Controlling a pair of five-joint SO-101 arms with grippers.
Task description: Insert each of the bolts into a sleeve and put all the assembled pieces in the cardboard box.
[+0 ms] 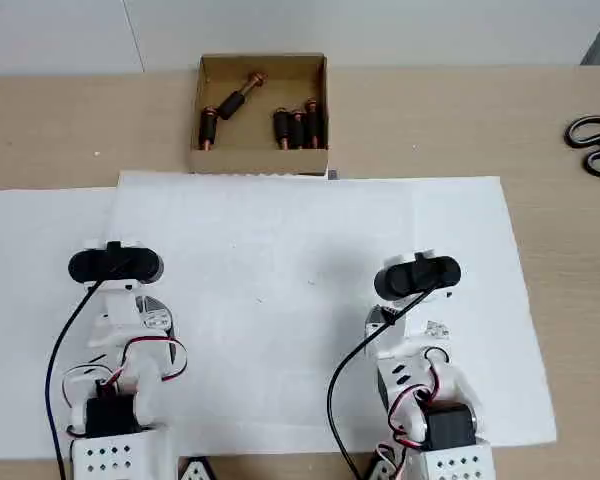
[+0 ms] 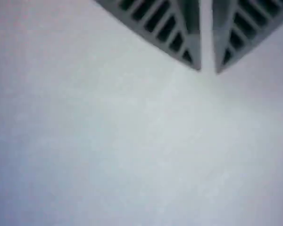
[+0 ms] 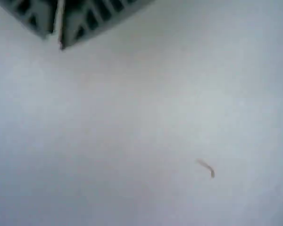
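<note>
The cardboard box (image 1: 260, 160) stands at the far middle of the table. Inside it lie several bolts fitted in black sleeves: one slanted (image 1: 239, 96), one upright by the near left wall (image 1: 208, 129), and three side by side on the right (image 1: 298, 127). My left arm (image 1: 115, 300) and right arm (image 1: 417, 300) are folded back at the near edge, well short of the box. The left gripper (image 2: 207, 69) is shut just above the white paper, holding nothing. The right gripper (image 3: 60, 44) is likewise shut and empty over the paper.
A large white paper sheet (image 1: 310, 250) covers the table between the arms and the box. Black-handled scissors (image 1: 595, 143) lie at the far right edge. A small dark speck (image 3: 206, 167) marks the paper near the right gripper.
</note>
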